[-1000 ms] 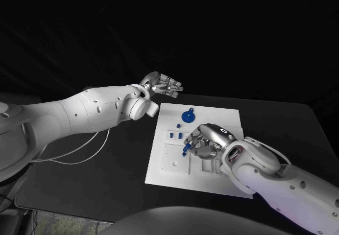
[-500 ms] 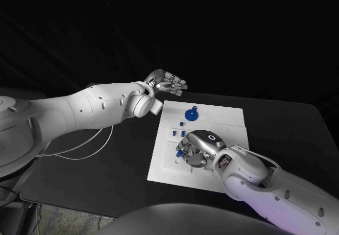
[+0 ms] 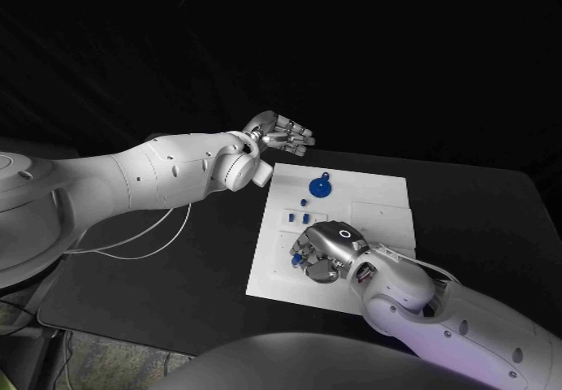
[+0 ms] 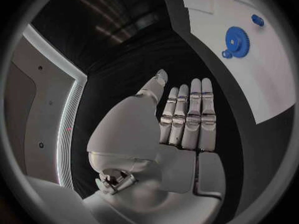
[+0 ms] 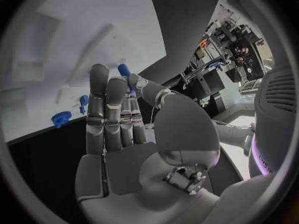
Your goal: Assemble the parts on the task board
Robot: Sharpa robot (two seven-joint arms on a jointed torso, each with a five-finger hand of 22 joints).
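Right silver hand [image 3: 325,254] shifted toward white plastic task board's [image 3: 381,193] near-left; fingers pinch small blue peg [image 5: 123,69]. Left silver hand [image 3: 281,134] empty, fingers straight. I'd fear peg slipping from thin pinch.

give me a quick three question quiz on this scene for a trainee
1. True or false: the left hand rests on the task board.
2. Which hand holds a small blue part in its fingers? A) left B) right
3. What blue piece lies near the board's far edge?

Key: 1. false, it hangs off the board's far corner, holding nothing. 2. B, the right hand. 3. The blue gear.
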